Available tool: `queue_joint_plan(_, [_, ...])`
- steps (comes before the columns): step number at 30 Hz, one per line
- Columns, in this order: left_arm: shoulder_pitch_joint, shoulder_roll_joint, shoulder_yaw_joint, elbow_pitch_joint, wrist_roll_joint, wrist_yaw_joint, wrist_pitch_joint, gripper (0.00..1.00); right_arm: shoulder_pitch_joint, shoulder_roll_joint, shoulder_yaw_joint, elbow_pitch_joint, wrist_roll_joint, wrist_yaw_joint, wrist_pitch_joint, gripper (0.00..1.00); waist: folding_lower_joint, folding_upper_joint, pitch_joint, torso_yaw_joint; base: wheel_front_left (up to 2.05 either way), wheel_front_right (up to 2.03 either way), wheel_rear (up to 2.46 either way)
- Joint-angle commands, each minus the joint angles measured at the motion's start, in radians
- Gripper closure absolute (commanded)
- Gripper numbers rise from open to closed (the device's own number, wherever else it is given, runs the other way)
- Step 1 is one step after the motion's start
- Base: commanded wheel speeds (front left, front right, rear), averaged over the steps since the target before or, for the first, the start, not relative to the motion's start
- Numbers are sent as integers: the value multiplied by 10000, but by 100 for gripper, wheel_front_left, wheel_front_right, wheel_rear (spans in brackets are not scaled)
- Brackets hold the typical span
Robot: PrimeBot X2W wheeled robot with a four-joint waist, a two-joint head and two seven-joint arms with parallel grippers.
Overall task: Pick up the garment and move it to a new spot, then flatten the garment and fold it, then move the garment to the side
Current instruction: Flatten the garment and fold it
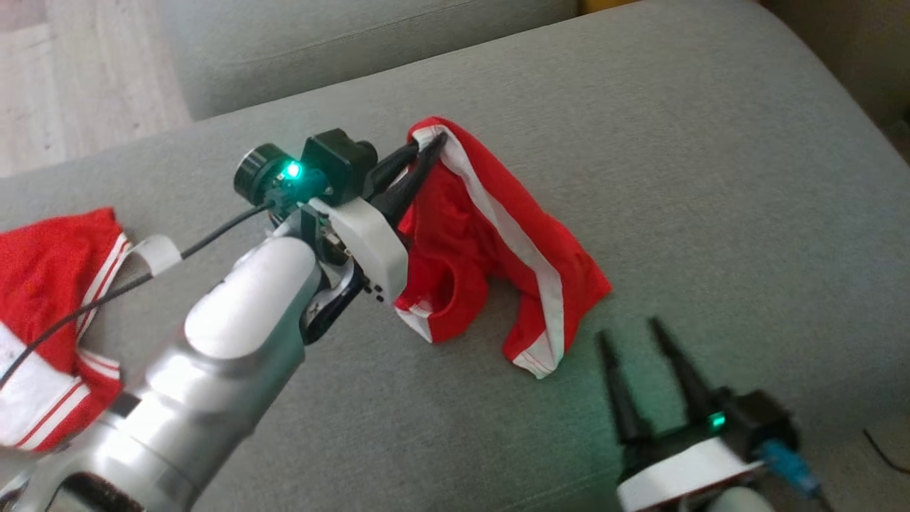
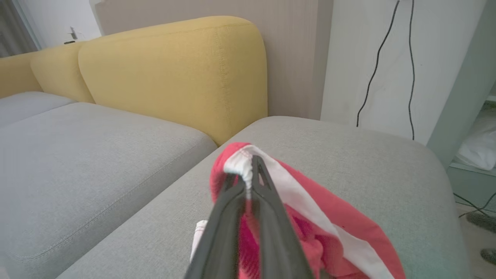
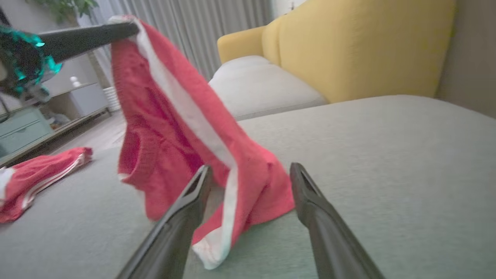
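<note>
Grey sofa (image 1: 711, 178): striped cloth (image 1: 50, 299) lies left of the garment (image 1: 490, 227).

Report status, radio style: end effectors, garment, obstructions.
Left end effector shut on red garment, top edge. Garment half raised, lower end on grey cushion. Right end effector open, short of it. Other red clothing apart, at left.

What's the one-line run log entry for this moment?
left hand: shut on red garment corner, raised | right hand: open, empty | garment hem on gray cushion
</note>
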State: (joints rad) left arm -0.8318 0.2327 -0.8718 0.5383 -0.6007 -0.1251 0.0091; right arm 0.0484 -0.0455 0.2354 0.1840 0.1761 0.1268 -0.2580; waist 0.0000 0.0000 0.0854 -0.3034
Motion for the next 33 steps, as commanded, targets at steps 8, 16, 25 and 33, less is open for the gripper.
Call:
queue_joint_plan(8, [-1292, 24, -303, 792, -297, -54, -735, 100, -830, -47, 1232, 1925, 67, 39, -38, 0, 0, 0, 201, 624, 0, 0, 0])
queue_joint_plan(16, [-1659, -80, -891, 1185, -685, -55, -1061, 100, -1426, -47, 1527, 3148, 446, 39, -38, 0, 0, 0, 318, 929, 0, 0, 0])
queue_joint_plan(25, [-1963, -114, -1423, 1526, -1166, -55, -1404, 100, -2006, -47, 1775, 4432, 1072, 39, -38, 23, 0, 0, 269, 1190, 0, 0, 0])
queue_joint_plan(33, [-2180, -26, -1752, 1792, -1566, -55, -1686, 100, -2306, -47, 1564, 4467, 714, 39, -38, 100, 0, 0, 153, 1376, 0, 0, 0])
